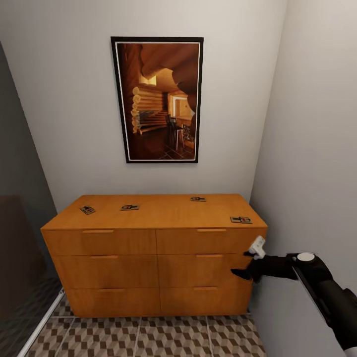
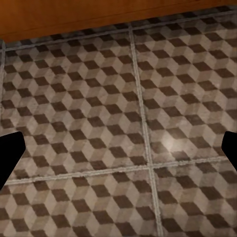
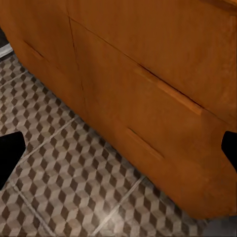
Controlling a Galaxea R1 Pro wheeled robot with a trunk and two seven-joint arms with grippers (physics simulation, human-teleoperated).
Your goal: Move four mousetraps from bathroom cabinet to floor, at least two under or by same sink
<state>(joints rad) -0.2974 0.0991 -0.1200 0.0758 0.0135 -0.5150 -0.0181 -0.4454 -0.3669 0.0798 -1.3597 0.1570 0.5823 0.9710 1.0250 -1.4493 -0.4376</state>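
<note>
Orange-brown cabinet (image 1: 153,253) in head view w/ four mousetraps (image 1: 241,219) on top, right gripper (image 1: 250,265) open near its right drawers; both wrist views: fingers spread over tile floor (image 2: 98,123); a rising arm could clip the cabinet edge.

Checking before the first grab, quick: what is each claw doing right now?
Left claw: open, empty, over the bathroom floor.
Right claw: open, empty, beside the cabinet.

Smooth satin orange-brown wood cabinet (image 1: 153,258), faintly glossy cube-patterned tiled floor (image 2: 118,133), matt grey walls (image 1: 64,99)
</note>
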